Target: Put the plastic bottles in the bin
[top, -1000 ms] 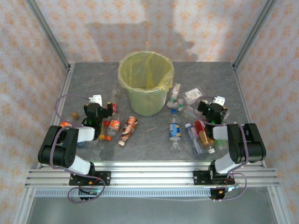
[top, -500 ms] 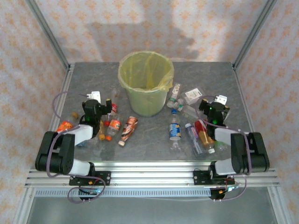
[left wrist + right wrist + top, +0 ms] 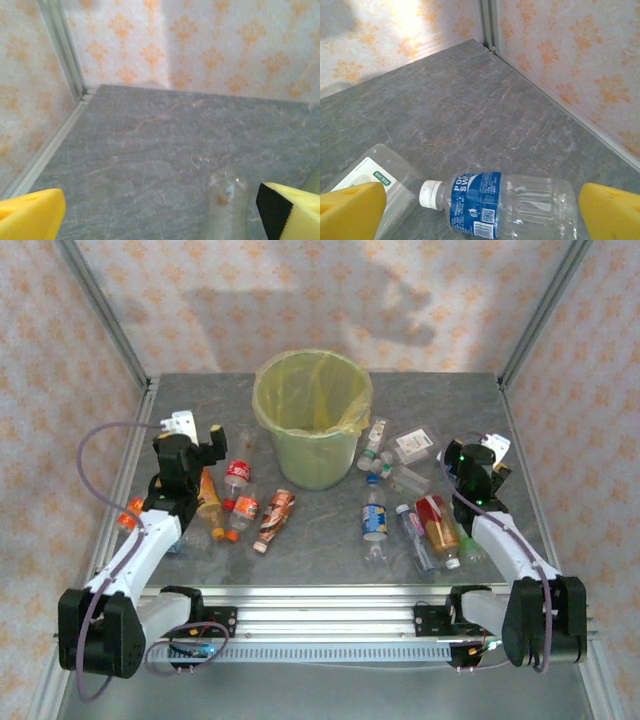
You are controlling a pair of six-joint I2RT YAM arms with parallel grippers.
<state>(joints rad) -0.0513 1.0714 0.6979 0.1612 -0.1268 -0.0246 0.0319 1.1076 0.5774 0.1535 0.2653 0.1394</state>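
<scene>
The bin (image 3: 312, 430) is a pale-green bucket with a yellow bag over its rim, at the table's back centre. Several plastic bottles lie on both sides of it. Left of it are a red-labelled one (image 3: 237, 475) and an orange one (image 3: 207, 502). Right of it are a blue-labelled one (image 3: 374, 520) and a red one (image 3: 436, 516). My left gripper (image 3: 205, 440) (image 3: 160, 217) is open above bare table, with a clear bottle (image 3: 226, 205) near its right finger. My right gripper (image 3: 478, 462) (image 3: 481, 212) is open over a blue-labelled, white-capped bottle (image 3: 510, 205) lying on its side.
A square clear bottle with a white label (image 3: 375, 175) (image 3: 412, 445) lies left of the right gripper. Metal frame posts (image 3: 490, 25) and patterned walls close in the table's back corners. Another bottle (image 3: 130, 512) lies by the left edge.
Both arms have stretched out from their folded pose. The left gripper went back and to the left, the right gripper back and to the right. Both stayed open.
</scene>
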